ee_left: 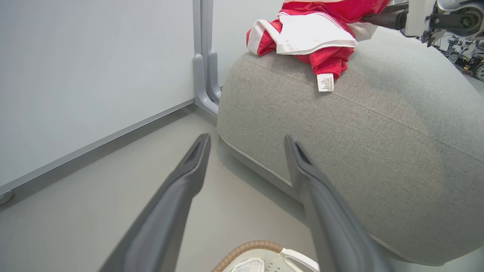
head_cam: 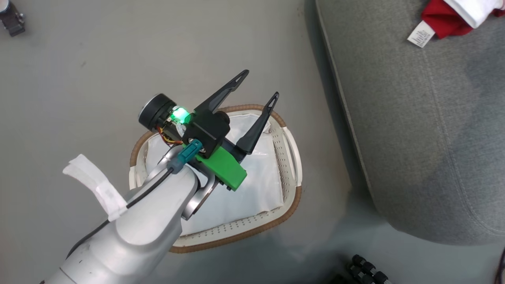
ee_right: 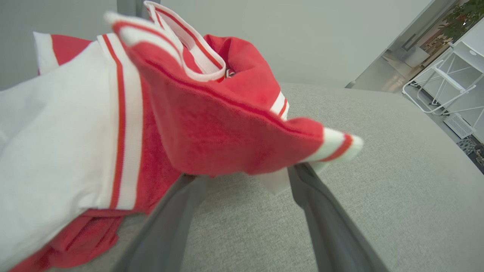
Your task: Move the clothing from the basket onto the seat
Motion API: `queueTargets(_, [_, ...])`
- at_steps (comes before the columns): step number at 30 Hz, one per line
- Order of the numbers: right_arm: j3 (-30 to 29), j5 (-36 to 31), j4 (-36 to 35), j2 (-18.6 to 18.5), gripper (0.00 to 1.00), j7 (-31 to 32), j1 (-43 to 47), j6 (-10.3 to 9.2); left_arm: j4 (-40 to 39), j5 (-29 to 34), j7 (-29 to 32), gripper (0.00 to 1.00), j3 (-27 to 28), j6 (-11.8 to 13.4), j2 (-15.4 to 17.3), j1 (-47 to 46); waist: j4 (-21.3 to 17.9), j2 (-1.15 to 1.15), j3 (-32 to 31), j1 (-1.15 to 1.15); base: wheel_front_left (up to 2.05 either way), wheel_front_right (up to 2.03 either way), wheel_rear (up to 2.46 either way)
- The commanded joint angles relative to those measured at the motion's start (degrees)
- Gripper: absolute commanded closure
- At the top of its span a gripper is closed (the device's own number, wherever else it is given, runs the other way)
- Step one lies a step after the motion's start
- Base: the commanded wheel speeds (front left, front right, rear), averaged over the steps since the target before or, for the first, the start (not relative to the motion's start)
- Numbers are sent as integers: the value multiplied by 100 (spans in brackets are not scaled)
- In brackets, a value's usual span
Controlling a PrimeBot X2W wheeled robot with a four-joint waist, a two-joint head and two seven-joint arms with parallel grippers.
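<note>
The clothing (head_cam: 446,19), red with white panels and a white tag (head_cam: 420,34), lies bunched on the grey seat (head_cam: 426,138) at its far end. In the right wrist view the clothing (ee_right: 211,124) drapes over the tips of my right gripper (ee_right: 245,172), whose fingers (ee_right: 329,230) stand wide apart on the seat (ee_right: 378,170). My left gripper (head_cam: 261,83) hangs open and empty above the basket (head_cam: 292,205), in which I see just the white liner (head_cam: 252,185). From the left wrist, the clothing (ee_left: 314,34) sits on top of the seat (ee_left: 359,143).
The basket stands on the grey floor just left of the seat's edge. A grey wall and a metal post (ee_left: 204,56) rise behind the seat. A dark object (head_cam: 12,19) sits far left, black wheels (head_cam: 367,270) near the bottom.
</note>
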Motion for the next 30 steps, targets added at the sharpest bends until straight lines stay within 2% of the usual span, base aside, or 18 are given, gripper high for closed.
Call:
queueTargets(1, [-8, 102, -91, 102, 0, -23, 168, -8, 12, -43, -13, 0, 55, 30, 67, 101, -164, 69, -166, 0, 0, 0, 0])
queueTargets(9, [502, 510, -709, 574, 0, -25, 894, -8, 62, -311, -57, 0, 353, 133, 119, 428, -436, 69, -638, 0, 0, 0, 0])
queueTargets(16, [923, 884, -1361, 550, 0, -25, 1441, -8, 225, -540, -59, 0, 639, 294, 71, 827, -454, 69, -1120, 0, 0, 0, 0])
queueTargets(25, [1206, 916, -1919, 362, 0, -26, 1622, -8, 9, -492, -49, 0, 1405, 453, -193, 1632, -14, 69, -1887, 0, 0, 0, 0])
queueTargets(30, [1350, 990, -2194, 534, 0, -25, 1786, -8, -114, -380, -49, 0, 1929, 451, -348, 2165, 362, 69, -2237, 0, 0, 0, 0])
